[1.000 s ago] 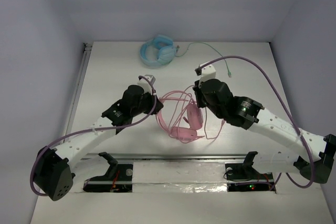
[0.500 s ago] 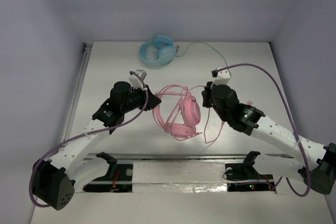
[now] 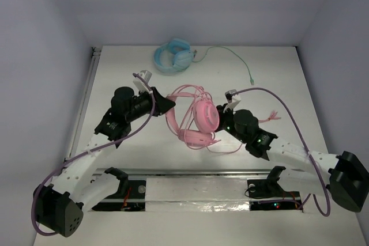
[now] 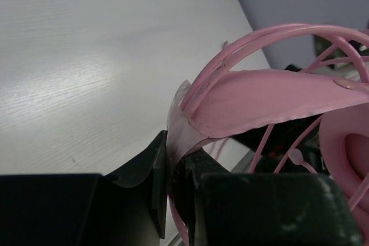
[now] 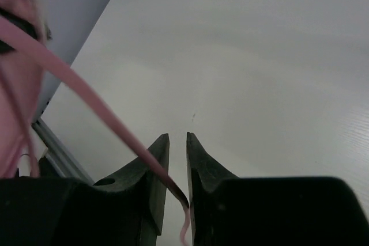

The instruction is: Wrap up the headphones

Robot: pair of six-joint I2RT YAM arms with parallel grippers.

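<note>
The pink headphones (image 3: 204,116) hang tilted above the table's middle, one ear cup (image 3: 196,138) lower. My left gripper (image 3: 163,103) is shut on the headband's flat pink strap (image 4: 271,93), as the left wrist view (image 4: 179,162) shows. The thin double headband (image 4: 259,41) arcs above the strap. My right gripper (image 3: 223,118) sits just right of the ear cups. In the right wrist view (image 5: 177,137) its jaws are slightly open around the thin pink cable (image 5: 86,93), which runs up left toward the headphones. Loose cable loops lie by the lower cup (image 3: 228,147).
Light blue headphones (image 3: 173,56) with a green cable (image 3: 230,56) lie at the table's far edge. A metal rail (image 3: 190,172) runs along the near edge between the arm bases. Walls close the table on three sides.
The left gripper has lifted the headband, and the headphones have turned more upright. The right wrist has swung nearer and lower with the cable, now pointing left at the ear cups.
</note>
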